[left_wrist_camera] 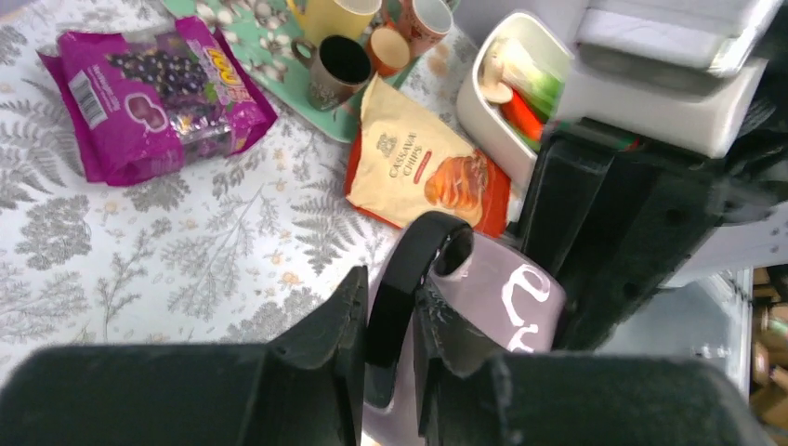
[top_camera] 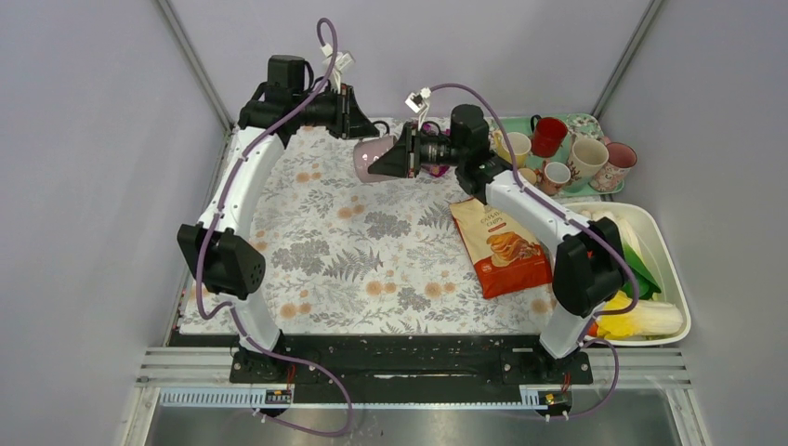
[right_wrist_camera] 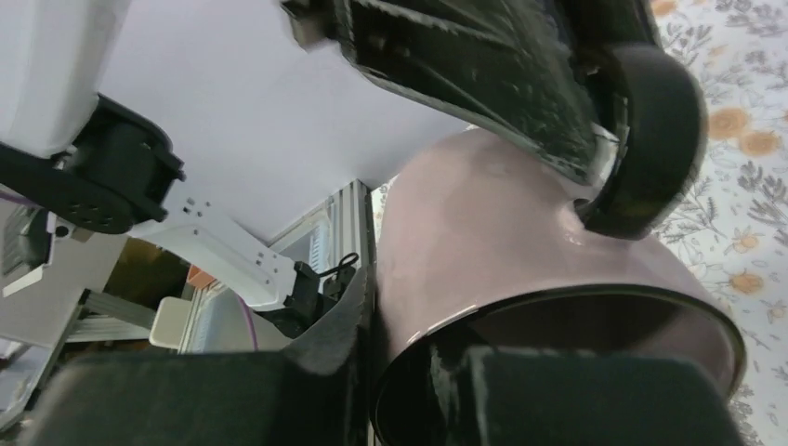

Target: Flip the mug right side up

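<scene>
Two pincers share the pink mug [top_camera: 374,160], which hangs on its side above the far end of the flowered table [top_camera: 372,269]. My left gripper [left_wrist_camera: 390,307] is clenched on the black handle [left_wrist_camera: 423,260]. My right gripper [right_wrist_camera: 400,358] pinches the wall at the rim, one finger outside and one in the mouth. The left wrist view gives me the purple snack packet [left_wrist_camera: 153,93] plainly; from above the arms all but hide it. Overhead, a green tray [top_camera: 595,121] carries several cups, among them a red cup [top_camera: 550,137]. The white bin [top_camera: 667,243] beside it holds leafy greens and yellow produce. A bag of cassava chips [top_camera: 502,246] lies near the bin.
</scene>
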You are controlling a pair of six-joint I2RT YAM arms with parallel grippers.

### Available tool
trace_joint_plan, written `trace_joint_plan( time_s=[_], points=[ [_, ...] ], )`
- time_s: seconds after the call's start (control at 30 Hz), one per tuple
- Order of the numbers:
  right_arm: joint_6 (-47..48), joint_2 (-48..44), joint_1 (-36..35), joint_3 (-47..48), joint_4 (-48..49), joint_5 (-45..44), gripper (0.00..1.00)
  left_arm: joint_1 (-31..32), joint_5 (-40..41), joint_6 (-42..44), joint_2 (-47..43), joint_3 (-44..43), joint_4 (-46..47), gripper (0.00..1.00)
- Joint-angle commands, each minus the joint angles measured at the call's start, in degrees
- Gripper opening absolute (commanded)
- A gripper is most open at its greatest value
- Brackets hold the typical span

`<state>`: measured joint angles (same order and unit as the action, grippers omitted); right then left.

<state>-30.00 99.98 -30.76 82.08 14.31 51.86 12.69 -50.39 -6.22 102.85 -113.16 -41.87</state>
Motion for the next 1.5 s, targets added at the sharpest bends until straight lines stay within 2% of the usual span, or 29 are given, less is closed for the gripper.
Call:
trace_joint_plan(
  time_s=[0.0,0.03,0.07,0.13,0.2,0.23,0.33,0.47,0.57,0.67,0.87,0.97,1.1,1.33,1.47],
  points=[
    [3.10,-3.51,-0.11,2.92,-1.20,-1.14,0.00,-0.20,-2.16,-4.76,-1.05,-2.76,7.66,0.00],
    [5.93,-4.11,0.02,4.41,-4.99,-2.63,0.00,-0.28,-0.44,-3.08,-0.98,-3.14,6.39,0.02],
    [9.53,-4.37,0.19,6.79,-10.28,-5.05,0.00,-0.41,2.03,-1.03,-0.84,-3.80,4.64,0.18],
    [16.53,-3.93,1.17,12.42,-23.05,-10.80,0.00,-0.99,8.53,2.99,-0.64,-5.11,1.16,0.63],
    [22.58,-2.46,3.35,18.12,-35.60,-18.10,0.00,-2.05,15.97,5.70,-0.68,-6.16,-1.68,0.93],
    [24.60,-1.45,4.58,20.92,-39.43,-21.14,0.00,-2.77,20.04,7.49,-0.82,-6.35,-2.35,0.98],
    [27.87,2.93,9.00,30.24,-49.11,-29.27,0.00,-5.88,28.32,8.64,-1.20,-5.41,-3.60,0.99],
    [33.43,12.98,12.35,46.52,-59.73,-40.82,0.00,-8.26,31.60,13.93,-2.85,1.22,-4.01,0.99],
    [36.69,22.07,13.22,60.08,-63.80,-47.57,0.00,-8.76,34.60,17.00,-4.77,8.12,-4.10,0.99],
    [37.37,29.19,14.27,66.42,-64.04,-50.97,0.00,-9.19,36.48,18.71,-6.66,13.97,-4.02,0.99],
    [39.98,34.11,15.93,62.12,-53.30,-52.63,0.00,-10.20,39.48,20.60,-9.90,23.38,-2.70,0.99],
    [39.89,37.39,16.01,63.16,-51.50,-55.34,0.00,-10.55,38.65,20.63,-10.25,26.12,-2.23,0.99],
    [39.08,40.67,16.38,64.05,-51.48,-56.39,0.00,-10.58,38.43,20.71,-10.16,27.08,-1.95,0.99],
    [36.09,42.43,16.53,57.64,-50.93,-58.94,0.00,-10.96,38.35,21.02,-9.43,26.44,-2.01,0.99],
    [36.70,43.77,16.61,58.77,-50.94,-60.11,0.00,-11.02,37.06,21.19,-9.00,26.10,-2.55,0.99]
  ],
)
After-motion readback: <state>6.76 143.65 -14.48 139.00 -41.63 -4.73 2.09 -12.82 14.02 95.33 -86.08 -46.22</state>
